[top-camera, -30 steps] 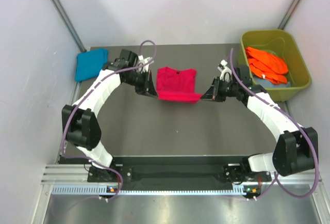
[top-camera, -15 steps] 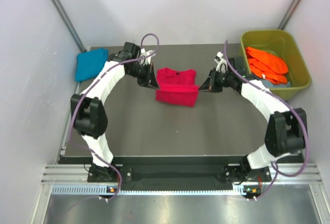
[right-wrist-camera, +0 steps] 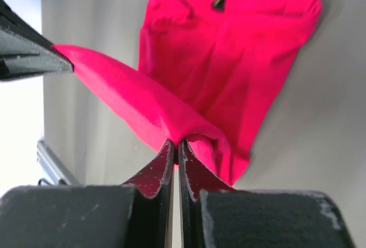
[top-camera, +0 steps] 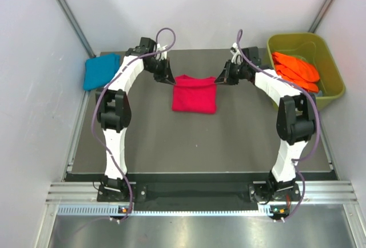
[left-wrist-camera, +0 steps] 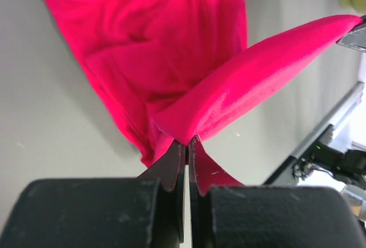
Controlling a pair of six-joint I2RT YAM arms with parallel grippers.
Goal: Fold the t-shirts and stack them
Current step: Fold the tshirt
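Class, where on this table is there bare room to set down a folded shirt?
The widest bare patch is the table between the pink shirt and the near edge, flanked by both arms. The far strip is crowded: the left pincer and right pincer grip that shirt, between the teal shirt and the tub.

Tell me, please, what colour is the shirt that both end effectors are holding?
The shirt is crimson-pink, clearest in the left wrist view.

White shells, black joints on left arm and right arm; purple cable trailing each. Matte black tapered fingers on left gripper, right gripper.
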